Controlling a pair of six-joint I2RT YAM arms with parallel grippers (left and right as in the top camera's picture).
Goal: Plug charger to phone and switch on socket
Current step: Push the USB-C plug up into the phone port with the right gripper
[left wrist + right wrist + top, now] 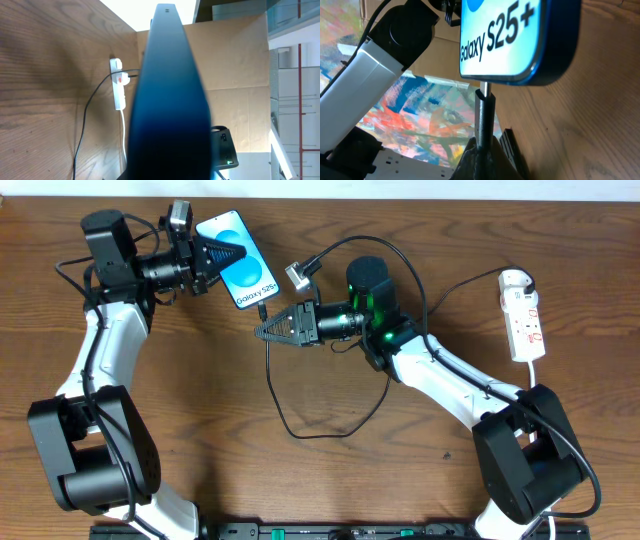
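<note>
The phone (pixel 250 275), blue screen reading "Galaxy S25+", is held tilted above the table at the back left by my left gripper (pixel 224 255), which is shut on its upper half. In the left wrist view the phone's dark edge (pixel 167 100) fills the middle. My right gripper (pixel 262 330) is shut on the charger's black plug (pixel 484 115). The plug's metal tip meets the phone's lower edge (pixel 515 75); I cannot tell whether it is seated. The charger cable (pixel 300 430) loops across the table. The white socket (pixel 524 315) lies at the far right, also seen in the left wrist view (pixel 118 85).
A silver camera (pixel 298 277) on a black lead is mounted on my right gripper. A black lead runs into the socket's round end (pixel 514 279). The socket's thick white cord (pixel 530 370) trails toward the right arm's base. Cardboard walls stand beyond the table.
</note>
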